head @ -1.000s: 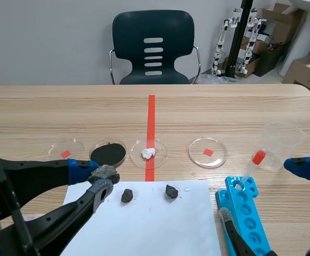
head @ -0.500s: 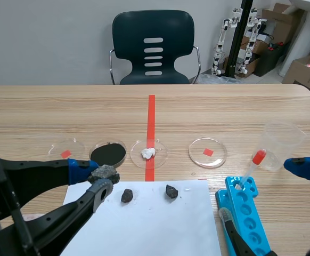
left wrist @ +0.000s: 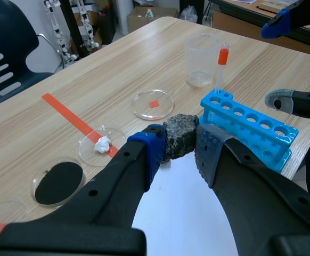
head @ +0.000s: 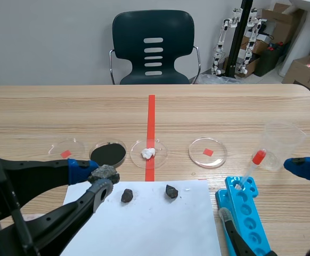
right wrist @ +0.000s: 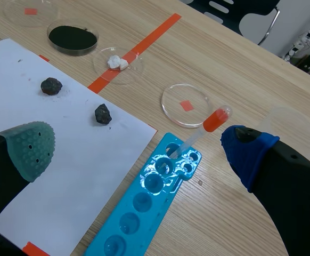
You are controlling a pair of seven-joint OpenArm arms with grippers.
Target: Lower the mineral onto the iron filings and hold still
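While the left tool [head: 101,178] pinches the mineral [head: 106,172], it hangs near the filings dish [head: 124,152] rim

The mineral [left wrist: 180,135] is mottled grey, the iron filings [head: 108,153] black, the paper [head: 155,224] white, the tube rack [right wrist: 144,184] bright blue, and the bench [head: 224,106] pale and wood-grained.

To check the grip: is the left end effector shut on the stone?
Shut: the stone is pressed between the pads of the left end effector.
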